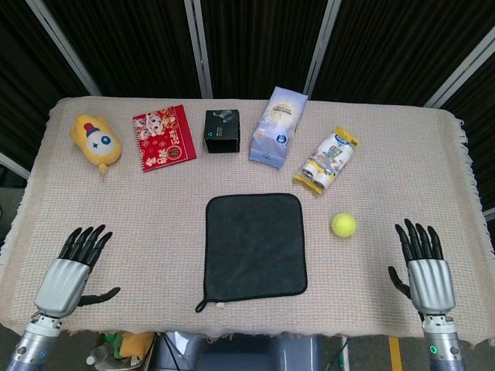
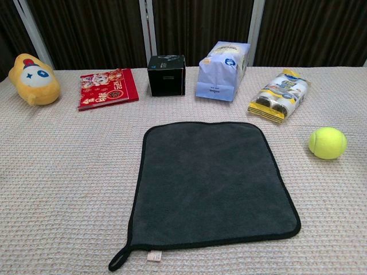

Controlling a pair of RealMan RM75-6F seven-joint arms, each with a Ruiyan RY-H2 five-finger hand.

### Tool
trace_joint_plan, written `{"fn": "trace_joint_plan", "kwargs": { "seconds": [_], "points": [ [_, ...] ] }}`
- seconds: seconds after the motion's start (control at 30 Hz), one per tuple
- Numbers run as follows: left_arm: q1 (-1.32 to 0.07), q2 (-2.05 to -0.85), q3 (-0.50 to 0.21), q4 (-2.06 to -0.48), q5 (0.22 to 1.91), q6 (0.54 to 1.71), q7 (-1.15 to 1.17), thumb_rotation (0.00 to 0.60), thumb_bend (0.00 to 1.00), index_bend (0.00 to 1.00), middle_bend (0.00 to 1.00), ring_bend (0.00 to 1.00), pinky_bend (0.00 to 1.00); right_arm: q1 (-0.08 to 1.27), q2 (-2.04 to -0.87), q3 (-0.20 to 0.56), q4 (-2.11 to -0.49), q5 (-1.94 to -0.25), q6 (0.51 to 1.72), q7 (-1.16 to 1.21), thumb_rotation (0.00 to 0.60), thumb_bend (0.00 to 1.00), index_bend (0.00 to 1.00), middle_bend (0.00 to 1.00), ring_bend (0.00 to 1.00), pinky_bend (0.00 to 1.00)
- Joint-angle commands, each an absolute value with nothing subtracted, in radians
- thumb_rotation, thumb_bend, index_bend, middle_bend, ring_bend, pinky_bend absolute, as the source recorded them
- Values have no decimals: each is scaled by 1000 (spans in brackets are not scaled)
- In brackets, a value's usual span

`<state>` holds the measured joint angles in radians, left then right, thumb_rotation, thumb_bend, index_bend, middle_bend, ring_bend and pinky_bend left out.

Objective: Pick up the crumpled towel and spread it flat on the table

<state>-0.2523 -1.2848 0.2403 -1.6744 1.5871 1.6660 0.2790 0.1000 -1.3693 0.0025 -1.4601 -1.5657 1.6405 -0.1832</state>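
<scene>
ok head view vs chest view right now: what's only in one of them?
Head view only: left hand and right hand, both open and empty, at the table's near corners. Chest view only: nothing extra, though the towel's hanging loop is clearer there. Both: the dark towel lying flat, tennis ball, yellow plush, red booklet, black box and two snack bags.

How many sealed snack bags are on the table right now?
2: a pale blue bag standing right of the black box, and a yellow-trimmed packet lying further right. None appear hidden.
</scene>
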Motion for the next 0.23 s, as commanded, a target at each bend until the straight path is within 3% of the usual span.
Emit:
{"fn": "trace_joint_plan", "kwargs": {
  "seconds": [0.03, 0.23],
  "points": [
    [-203, -1267, 236, -1626, 1577, 1702, 252, 600, 23, 0, 0, 0, 0, 60, -1350, -18, -1436, -1577, 1678, -145, 600, 341, 0, 0, 0, 0],
    [-142, -1247, 223, -1551, 1564, 1721, 165, 600, 23, 0, 0, 0, 0, 16, -1353, -30, -1397, -1610, 1736, -65, 600, 341, 0, 0, 0, 0]
  ]
}}
